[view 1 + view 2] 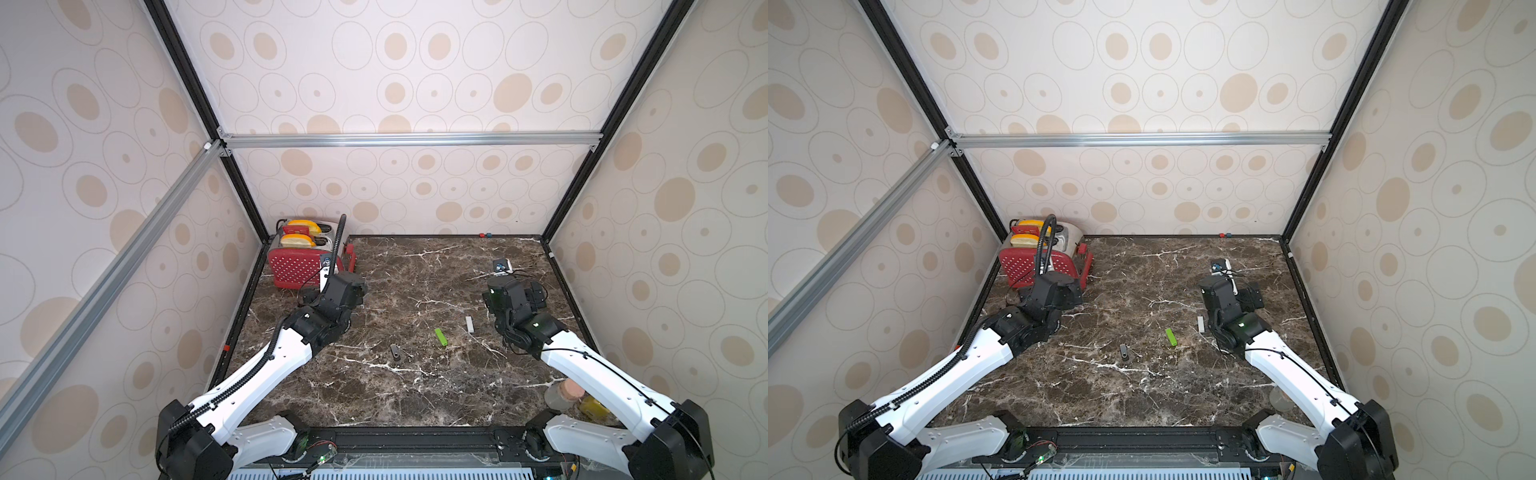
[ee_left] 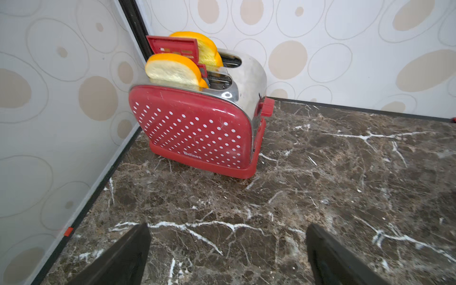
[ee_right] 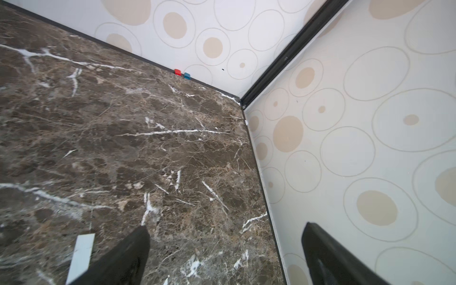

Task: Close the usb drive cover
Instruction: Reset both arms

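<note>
USB drive (image 1: 395,352), black, blends into marble (image 1: 415,399); cover state unclear.

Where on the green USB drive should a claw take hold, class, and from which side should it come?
Likely across the middle of the green USB drive, pinching its two long sides and coming straight down from above. It lies flat on the marble table, slim, with bare surface along both long sides.

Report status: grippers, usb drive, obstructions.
Left gripper open, empty. Right gripper open, empty. Black stick, green stick, white stick untouched; covers too small to judge. Toaster well aside.
</note>
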Robot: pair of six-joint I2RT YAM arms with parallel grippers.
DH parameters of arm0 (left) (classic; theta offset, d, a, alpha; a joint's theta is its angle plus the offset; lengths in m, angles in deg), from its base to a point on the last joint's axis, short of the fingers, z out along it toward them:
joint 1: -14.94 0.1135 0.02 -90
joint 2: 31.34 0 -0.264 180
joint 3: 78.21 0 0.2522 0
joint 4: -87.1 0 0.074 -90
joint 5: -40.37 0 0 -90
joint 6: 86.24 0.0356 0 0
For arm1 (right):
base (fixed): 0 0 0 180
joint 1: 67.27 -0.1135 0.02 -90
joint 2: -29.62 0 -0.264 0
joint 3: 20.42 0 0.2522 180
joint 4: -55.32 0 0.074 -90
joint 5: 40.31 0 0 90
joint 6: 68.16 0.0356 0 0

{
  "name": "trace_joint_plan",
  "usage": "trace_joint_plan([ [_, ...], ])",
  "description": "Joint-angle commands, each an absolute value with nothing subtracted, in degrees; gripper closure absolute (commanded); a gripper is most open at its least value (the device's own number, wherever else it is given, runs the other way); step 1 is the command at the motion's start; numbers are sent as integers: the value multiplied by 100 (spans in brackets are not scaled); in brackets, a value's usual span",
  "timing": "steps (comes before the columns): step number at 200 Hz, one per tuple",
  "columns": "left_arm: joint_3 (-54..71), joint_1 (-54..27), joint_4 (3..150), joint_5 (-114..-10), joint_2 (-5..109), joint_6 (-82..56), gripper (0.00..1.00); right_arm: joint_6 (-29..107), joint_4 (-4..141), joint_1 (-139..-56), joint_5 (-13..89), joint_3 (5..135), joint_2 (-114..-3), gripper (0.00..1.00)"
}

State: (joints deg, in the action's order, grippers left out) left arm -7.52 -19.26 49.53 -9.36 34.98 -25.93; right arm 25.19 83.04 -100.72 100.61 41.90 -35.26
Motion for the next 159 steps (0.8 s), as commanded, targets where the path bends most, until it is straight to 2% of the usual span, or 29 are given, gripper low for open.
trace_joint_plan([
  [1,-1036,-1838,5253,-665,3359,-2124,1,2375,7887,-9920,10348,3888,-3508,0],
  [47,-1172,-1750,5471,-612,3403,-1890,1,1646,6313,-9597,10472,3039,-3102,0],
  [82,-1259,-1542,5586,-732,3541,-1977,1,1695,5742,-9235,9963,2569,-3016,0],
  [106,-1303,-1281,5624,-761,3691,-2097,1,1776,4662,-8977,9601,1951,-3194,1],
  [159,-1712,-951,6387,-680,3756,-1684,1,1592,3509,-8252,7742,1507,-3920,1],
])
